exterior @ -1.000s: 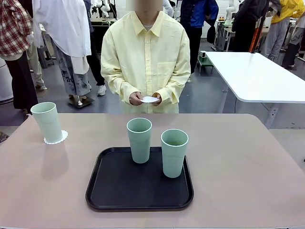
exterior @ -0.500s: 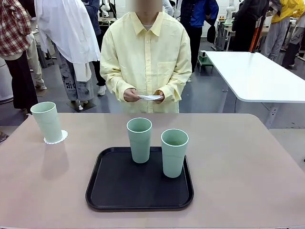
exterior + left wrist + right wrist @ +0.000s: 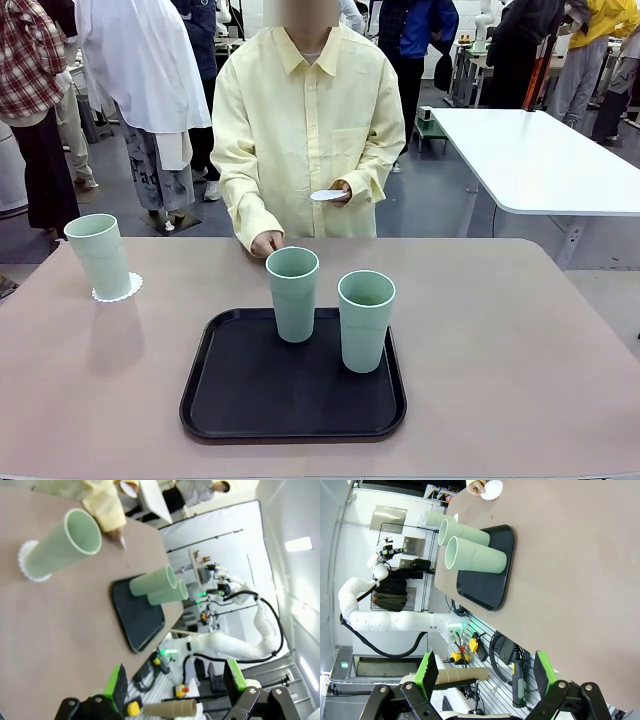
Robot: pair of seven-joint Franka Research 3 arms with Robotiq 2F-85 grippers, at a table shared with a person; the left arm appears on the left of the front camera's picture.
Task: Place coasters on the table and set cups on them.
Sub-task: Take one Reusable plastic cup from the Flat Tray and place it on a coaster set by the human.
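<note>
The left gripper (image 3: 175, 674) and right gripper (image 3: 484, 660) both gape empty, well short of the two upright cups (image 3: 293, 293) on the tray (image 3: 250, 405) — a coaster (image 3: 326, 195) lies beyond them, in the person's hand (image 3: 343, 190) over the table (image 3: 500, 350)'s far edge.

- Beige-pink worktop (image 3: 520, 350) is carrying two things directly.
- Black tray (image 3: 290, 400) is lying flat near the middle, toward the near edge.
- White lacy coaster (image 3: 130, 291) is lying near the far-left corner.
</note>
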